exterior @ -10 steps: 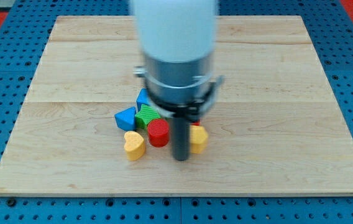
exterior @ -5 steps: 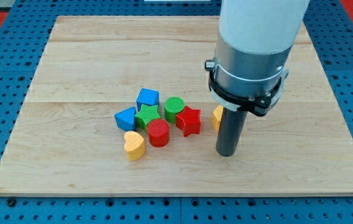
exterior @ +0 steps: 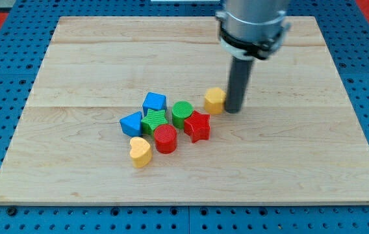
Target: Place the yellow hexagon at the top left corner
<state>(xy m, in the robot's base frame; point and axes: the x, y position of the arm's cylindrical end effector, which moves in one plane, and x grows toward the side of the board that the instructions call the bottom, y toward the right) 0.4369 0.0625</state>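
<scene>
Just right of the small yellow hexagon block (exterior: 214,99), touching or nearly touching its side, stands my tip (exterior: 234,110); you have no pincer on this rod, so nothing is held. The hexagon sits on the pale wooden desk (exterior: 93,58), slightly up and right of the red star block (exterior: 197,126), apart from it. You should find it light, rigid and easy-sliding; push flat against its right face, or it may spin away.

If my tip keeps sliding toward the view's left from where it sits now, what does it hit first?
The yellow hexagon: it sits immediately left of my tip, apparently touching or nearly so. Beyond it stands the green cylinder.
</scene>
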